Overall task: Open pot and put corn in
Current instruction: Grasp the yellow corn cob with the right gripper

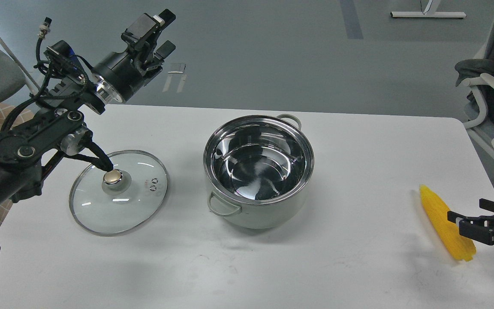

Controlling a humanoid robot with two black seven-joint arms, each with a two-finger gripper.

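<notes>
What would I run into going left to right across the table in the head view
Glass lid → pot → corn → right gripper, at the corn's middle.
</notes>
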